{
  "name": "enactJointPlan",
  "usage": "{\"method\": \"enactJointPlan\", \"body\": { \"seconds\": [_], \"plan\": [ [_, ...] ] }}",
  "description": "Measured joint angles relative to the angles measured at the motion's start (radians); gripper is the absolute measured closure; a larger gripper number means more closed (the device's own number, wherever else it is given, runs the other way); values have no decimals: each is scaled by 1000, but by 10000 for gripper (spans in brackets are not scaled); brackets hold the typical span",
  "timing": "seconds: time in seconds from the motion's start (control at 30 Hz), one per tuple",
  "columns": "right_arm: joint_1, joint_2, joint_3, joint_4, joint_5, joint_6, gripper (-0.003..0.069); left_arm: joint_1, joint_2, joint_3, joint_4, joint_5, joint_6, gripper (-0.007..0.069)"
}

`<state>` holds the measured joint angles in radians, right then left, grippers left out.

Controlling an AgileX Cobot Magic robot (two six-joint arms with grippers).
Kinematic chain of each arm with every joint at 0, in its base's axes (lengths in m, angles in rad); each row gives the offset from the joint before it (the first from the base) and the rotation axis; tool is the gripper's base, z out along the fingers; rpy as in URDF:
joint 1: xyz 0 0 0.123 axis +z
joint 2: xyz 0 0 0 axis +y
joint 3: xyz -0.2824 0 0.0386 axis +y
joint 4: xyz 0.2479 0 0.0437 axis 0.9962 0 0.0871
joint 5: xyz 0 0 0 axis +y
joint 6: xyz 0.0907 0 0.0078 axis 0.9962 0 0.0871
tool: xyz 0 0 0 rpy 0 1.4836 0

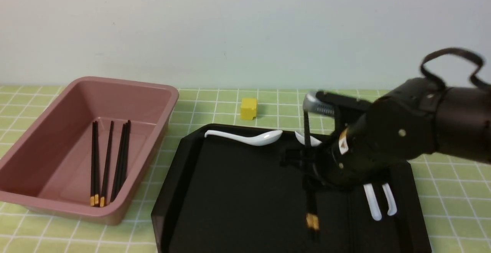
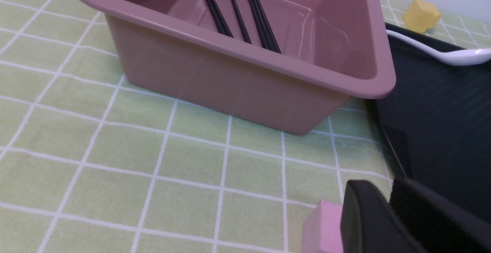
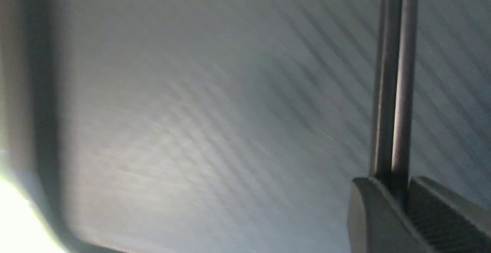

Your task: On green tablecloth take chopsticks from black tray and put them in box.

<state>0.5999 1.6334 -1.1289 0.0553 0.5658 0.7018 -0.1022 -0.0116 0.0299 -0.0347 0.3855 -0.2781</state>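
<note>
Glossy black plastic tray with cut corners is closest in the front view, sitting on the light green white-gridded tablecloth over the bench. Over it the right arm is down. The right jaws pinch a pair of long black chopsticks with yellow-orange ends at about mid-length. Faint reflection under the yellow ends, so my guess is the pair is just off the tray floor; not certain. White spoons: one left of the jaws by the far rim, two just right of them. Deep dusty-pink plastic tub is well left of the jaws, off the tray, with more chopsticks lying lengthwise in it. Small yellow cube sits beyond; ignore it.

Left wrist view: left jaws are slightly open, holding nothing, low over the cloth. Tub just ahead of them.

Right wrist view: right jaws clamped on two shafts side by side, blurred tray floor behind.

Step, as I read it: lift and carry. Keep the pinch tight and rise straight until both ends clear the tray rim and tub rim. Swing left, line the shafts up with those in the tub, and go low inside before letting go. Stay off the spoons.
</note>
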Motion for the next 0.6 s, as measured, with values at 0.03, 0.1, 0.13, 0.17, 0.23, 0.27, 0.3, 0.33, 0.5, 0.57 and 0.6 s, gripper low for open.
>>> {"method": "enactJointPlan", "body": {
  "seconds": [0.03, 0.1, 0.13, 0.17, 0.23, 0.27, 0.3, 0.33, 0.5, 0.57, 0.6],
  "plan": [
    [0, -3, -5, 8, -16, -11, 534, 0, 0, 0, 0, 0, 0, 511],
    [12, -5, -53, 63, -98, -105, 534, 0, 0, 0, 0, 0, 0, 511],
    [25, 1, -86, 95, -144, -165, 534, 0, 0, 0, 0, 0, 0, 510],
    [39, 10, -111, 118, -167, -207, 534, 0, 0, 0, 0, 0, 0, 508],
    [76, 39, -188, 172, -214, -311, 534, 0, 0, 0, 0, 0, 0, 504],
    [97, 60, -233, 197, -235, -363, 534, 0, 0, 0, 0, 0, 0, 503],
    [119, 86, -281, 219, -257, -412, 534, 0, 0, 0, 0, 0, 0, 501],
    [138, 109, -330, 235, -275, -461, 534, 0, 0, 0, 0, 0, 0, 501],
    [243, 277, -535, 267, -429, -626, 534, 0, 0, 0, 0, 0, 0, 496],
    [277, 362, -601, 270, -511, -656, 534, 0, 0, 0, 0, 0, 0, 495],
    [286, 388, -618, 271, -542, -659, 534, 0, 0, 0, 0, 0, 0, 494]
  ]
}}
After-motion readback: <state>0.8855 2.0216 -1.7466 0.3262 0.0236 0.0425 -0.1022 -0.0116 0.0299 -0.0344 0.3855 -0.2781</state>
